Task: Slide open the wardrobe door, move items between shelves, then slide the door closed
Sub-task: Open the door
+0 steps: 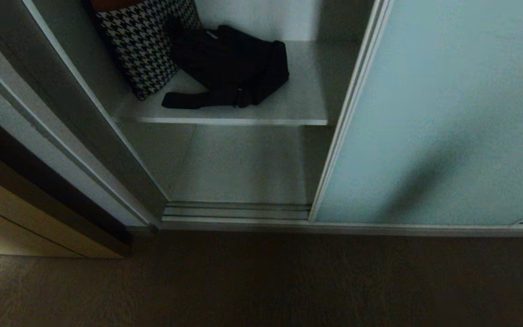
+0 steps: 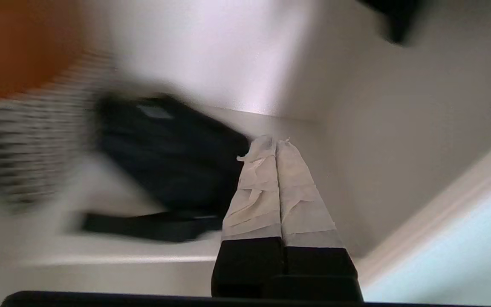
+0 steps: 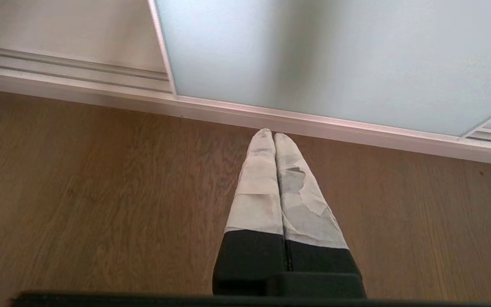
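The sliding wardrobe door [image 1: 443, 122] of frosted pale glass stands slid to the right, and the left bay is open. A black fabric bag [image 1: 229, 66] lies on a white shelf [image 1: 288, 111], its strap toward the front edge. Neither arm shows in the head view. In the left wrist view my left gripper [image 2: 276, 143] is shut and empty, its taped fingers [image 2: 267, 187] pressed together in front of the shelf [image 2: 113, 258], beside the bag [image 2: 164, 157]. My right gripper [image 3: 273, 135] is shut and empty, low over the wooden floor [image 3: 79, 183] near the door's bottom rail [image 3: 322, 123].
A black-and-white houndstooth cushion [image 1: 145, 43] leans at the shelf's left, against the bag. Something orange [image 2: 19, 47] shows above it. The wardrobe's side panel [image 1: 84, 122] bounds the opening on the left. A lower board [image 1: 239, 168] and floor tracks [image 1: 236, 211] lie below.
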You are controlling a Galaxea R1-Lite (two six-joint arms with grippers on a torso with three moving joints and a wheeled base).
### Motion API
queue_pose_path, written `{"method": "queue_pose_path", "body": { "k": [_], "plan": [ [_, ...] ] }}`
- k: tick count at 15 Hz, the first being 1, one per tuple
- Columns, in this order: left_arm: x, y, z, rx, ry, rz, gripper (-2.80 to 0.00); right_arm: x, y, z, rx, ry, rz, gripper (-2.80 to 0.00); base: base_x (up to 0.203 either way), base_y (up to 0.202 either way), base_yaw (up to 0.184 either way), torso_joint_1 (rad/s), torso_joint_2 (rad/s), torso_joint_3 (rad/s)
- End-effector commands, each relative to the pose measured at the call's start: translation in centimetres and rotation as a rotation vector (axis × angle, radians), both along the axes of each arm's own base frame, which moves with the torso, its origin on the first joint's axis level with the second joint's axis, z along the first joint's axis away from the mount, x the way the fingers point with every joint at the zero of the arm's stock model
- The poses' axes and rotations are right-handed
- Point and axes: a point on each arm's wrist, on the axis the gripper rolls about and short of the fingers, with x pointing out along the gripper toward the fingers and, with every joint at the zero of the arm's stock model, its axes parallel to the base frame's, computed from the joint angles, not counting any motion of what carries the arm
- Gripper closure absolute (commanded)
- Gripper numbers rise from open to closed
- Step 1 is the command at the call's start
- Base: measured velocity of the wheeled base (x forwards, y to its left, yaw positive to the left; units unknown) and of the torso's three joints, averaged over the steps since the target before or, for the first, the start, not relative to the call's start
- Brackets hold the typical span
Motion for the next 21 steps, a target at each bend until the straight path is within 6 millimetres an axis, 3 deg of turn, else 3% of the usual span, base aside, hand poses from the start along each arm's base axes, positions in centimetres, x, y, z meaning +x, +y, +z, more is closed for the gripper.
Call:
{"method": "queue_pose_path", "body": {
  "k": [1, 5, 9, 13, 16, 21],
  "plan": [
    [-4.2, 4.5, 0.3, -0.017, -0.03, 0.132, 0.0, 0.0, 0.0, 0.0, 0.0, -0.002, 0.001, 0.0, 0.0, 0.0, 0.0, 0.0, 0.0, 0.0],
    [-9.3, 9.7, -2.7, 0.039, -0.014, 0.388, 0.0, 0.0, 0.0, 0.0, 0.0, -0.001, 0.001, 0.0, 0.0, 0.0, 0.0, 0.0, 0.0, 0.0],
    [-15.3, 12.2, -7.5, 0.046, -0.01, 0.517, 0.0, 0.0, 0.0, 0.0, 0.0, -0.002, 0.001, 0.0, 0.0, 0.0, 0.0, 0.0, 0.0, 0.0],
    [-19.1, 12.9, -14.2, 0.06, 0.038, 0.651, 0.0, 0.0, 0.0, 0.0, 0.0, -0.002, 0.001, 0.0, 0.0, 0.0, 0.0, 0.0, 0.0, 0.0],
    [-21.6, 12.9, -17.4, 0.038, 0.026, 0.791, 0.0, 0.0, 0.0, 0.0, 0.0, -0.002, 0.001, 0.0, 0.0, 0.0, 0.0, 0.0, 0.0, 0.0],
    [-22.5, 12.7, -23.9, 0.099, 0.091, 0.823, 0.0, 0.0, 0.0, 0.0, 0.0, -0.002, 0.001, 0.0, 0.0, 0.0, 0.0, 0.0, 0.0, 0.0]
  ]
}}
